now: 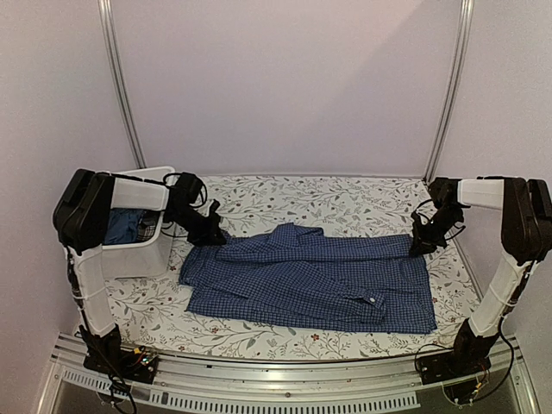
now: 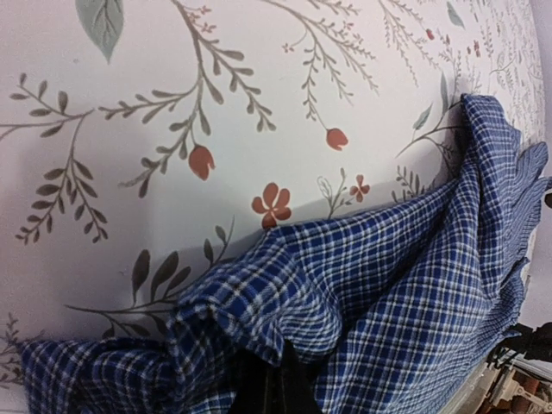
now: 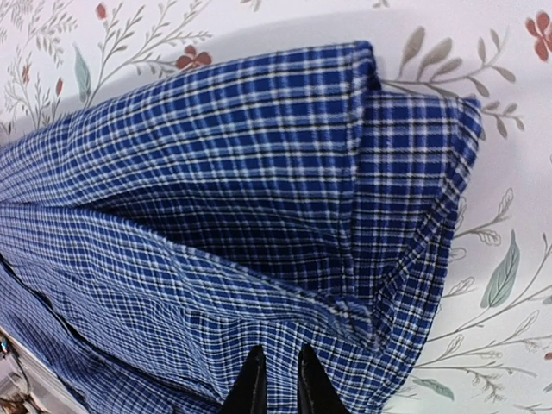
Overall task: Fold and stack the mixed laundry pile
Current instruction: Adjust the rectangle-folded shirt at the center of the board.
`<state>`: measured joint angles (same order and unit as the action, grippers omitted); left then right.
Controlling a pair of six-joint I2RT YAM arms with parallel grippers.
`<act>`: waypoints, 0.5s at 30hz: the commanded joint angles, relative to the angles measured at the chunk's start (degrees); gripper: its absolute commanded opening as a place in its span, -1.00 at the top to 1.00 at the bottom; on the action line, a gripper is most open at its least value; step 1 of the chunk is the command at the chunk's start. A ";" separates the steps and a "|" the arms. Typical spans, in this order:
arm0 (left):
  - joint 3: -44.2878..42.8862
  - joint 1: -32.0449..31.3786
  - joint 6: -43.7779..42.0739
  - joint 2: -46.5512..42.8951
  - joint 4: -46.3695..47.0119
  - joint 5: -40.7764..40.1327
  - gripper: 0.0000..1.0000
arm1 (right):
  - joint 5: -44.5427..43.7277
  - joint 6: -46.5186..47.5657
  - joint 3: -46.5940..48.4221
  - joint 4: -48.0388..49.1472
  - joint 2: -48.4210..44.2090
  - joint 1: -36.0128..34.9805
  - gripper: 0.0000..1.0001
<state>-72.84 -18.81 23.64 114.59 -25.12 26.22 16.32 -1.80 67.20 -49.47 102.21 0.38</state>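
A blue-and-white checked shirt [image 1: 310, 280] lies spread across the floral tablecloth [image 1: 345, 203]. My left gripper [image 1: 214, 235] is down at its far left corner. In the left wrist view that gripper [image 2: 274, 384] is shut, with the shirt [image 2: 388, 259] bunched over its tips. My right gripper [image 1: 421, 247] is at the far right corner. In the right wrist view its tips [image 3: 276, 379] stand a narrow gap apart, over the shirt. A dark blue garment [image 1: 121, 226] and a plaid piece [image 1: 148, 227] lie in the tub.
The white plastic tub [image 1: 138, 257] stands at the left edge of the table, just behind and left of the left gripper. Metal uprights [image 1: 121, 86] rise at the back corners. The table's metal front rail [image 1: 285, 379] runs between the arm bases.
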 commanded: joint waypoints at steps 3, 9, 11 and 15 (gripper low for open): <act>-7.95 1.72 1.01 4.09 -0.03 1.33 1.00 | -1.89 0.46 -0.06 0.73 -1.76 -0.03 1.00; -13.11 3.12 1.64 8.67 0.22 1.14 1.00 | -1.43 0.91 -0.36 2.18 -4.56 0.00 1.00; -12.47 4.40 2.92 9.72 1.16 1.39 0.94 | -0.64 1.17 -0.28 2.63 -5.35 0.04 0.93; -8.65 5.89 3.50 7.00 3.54 2.67 0.63 | 1.48 1.12 0.44 2.97 -6.19 0.04 0.50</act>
<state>-84.14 -15.25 25.98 123.04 -23.75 27.68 15.66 -0.99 67.09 -47.99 98.15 0.38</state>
